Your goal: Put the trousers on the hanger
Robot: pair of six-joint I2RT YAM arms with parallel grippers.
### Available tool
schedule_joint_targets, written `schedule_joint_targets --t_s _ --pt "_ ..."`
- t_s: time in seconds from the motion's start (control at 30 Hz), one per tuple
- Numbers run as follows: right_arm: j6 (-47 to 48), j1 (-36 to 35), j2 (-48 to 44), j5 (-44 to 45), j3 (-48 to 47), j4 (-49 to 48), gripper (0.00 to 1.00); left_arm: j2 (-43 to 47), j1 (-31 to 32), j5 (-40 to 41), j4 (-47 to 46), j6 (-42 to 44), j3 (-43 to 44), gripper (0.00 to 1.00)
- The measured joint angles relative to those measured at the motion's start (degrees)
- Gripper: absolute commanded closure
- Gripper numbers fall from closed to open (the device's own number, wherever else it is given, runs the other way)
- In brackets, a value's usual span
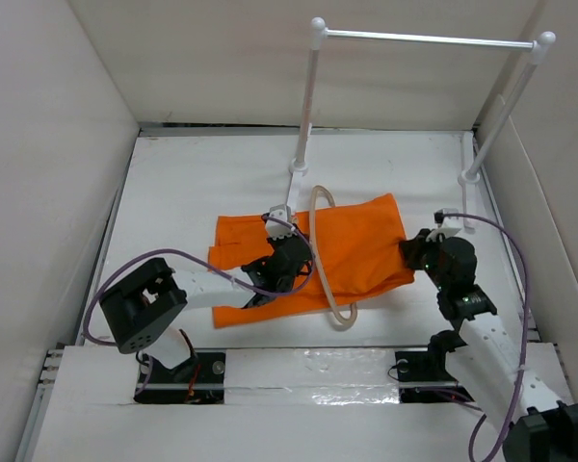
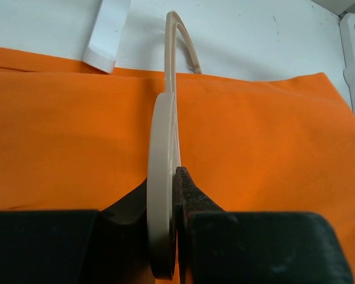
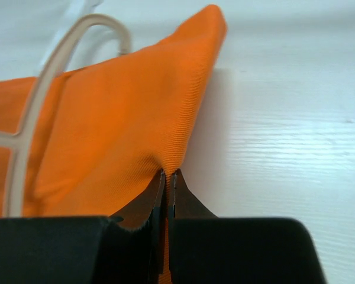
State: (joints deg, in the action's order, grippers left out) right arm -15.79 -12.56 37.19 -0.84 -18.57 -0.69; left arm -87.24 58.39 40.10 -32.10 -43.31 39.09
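My left hand (image 2: pixel 164 182) clamps hanger (image 2: pixel 164 127) over trousers (image 2: pixel 272 136); my right hand (image 3: pixel 167 177) pinches trousers edge, cloth spread on worktop (image 3: pixel 284 142)

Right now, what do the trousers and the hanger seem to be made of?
The trousers look like soft woven cloth, matte: fine ribs show in the weave, and it folds. The hanger looks smooth and pale, perhaps plastic or varnished wood; no grain shows.

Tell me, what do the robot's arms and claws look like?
The left arm and right arm are white segments linked by chunky black joints. A purple cable loops along each. The left claw and right claw are matte black, each with two wedge-shaped fingers tapering to points.
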Motion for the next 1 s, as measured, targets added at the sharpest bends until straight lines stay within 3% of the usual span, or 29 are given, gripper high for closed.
schedule_joint_targets --t_s 0.33,0.67,0.77,0.8,0.9,1.0 --pt "1.4 17.7 -0.6 -5.5 -1.1 7.1 1.0 8.8 0.0 -2.4 4.9 6.7 -1.4 1.0" --pt "1.5 20.1 3.9 -10.4 0.5 4.5 1.0 9.4 0.5 -3.8 8.0 8.3 -0.4 1.0" --pt "1.5 20.1 4.3 -11.3 1.7 3.3 0.84 8.2 1.3 -3.6 9.0 7.4 2.0 1.0" --pt "1.6 20.1 4.3 -11.6 1.9 3.2 0.63 7.7 1.6 -3.6 9.6 7.2 3.0 1.0" --pt "2.4 20.2 3.8 -12.9 1.9 3.2 0.34 7.2 1.9 -3.8 12.6 7.0 5.9 1.0" --pt "3.0 19.6 1.1 -14.4 0.8 5.0 0.24 7.3 2.3 -4.4 16.5 7.1 8.9 1.0"
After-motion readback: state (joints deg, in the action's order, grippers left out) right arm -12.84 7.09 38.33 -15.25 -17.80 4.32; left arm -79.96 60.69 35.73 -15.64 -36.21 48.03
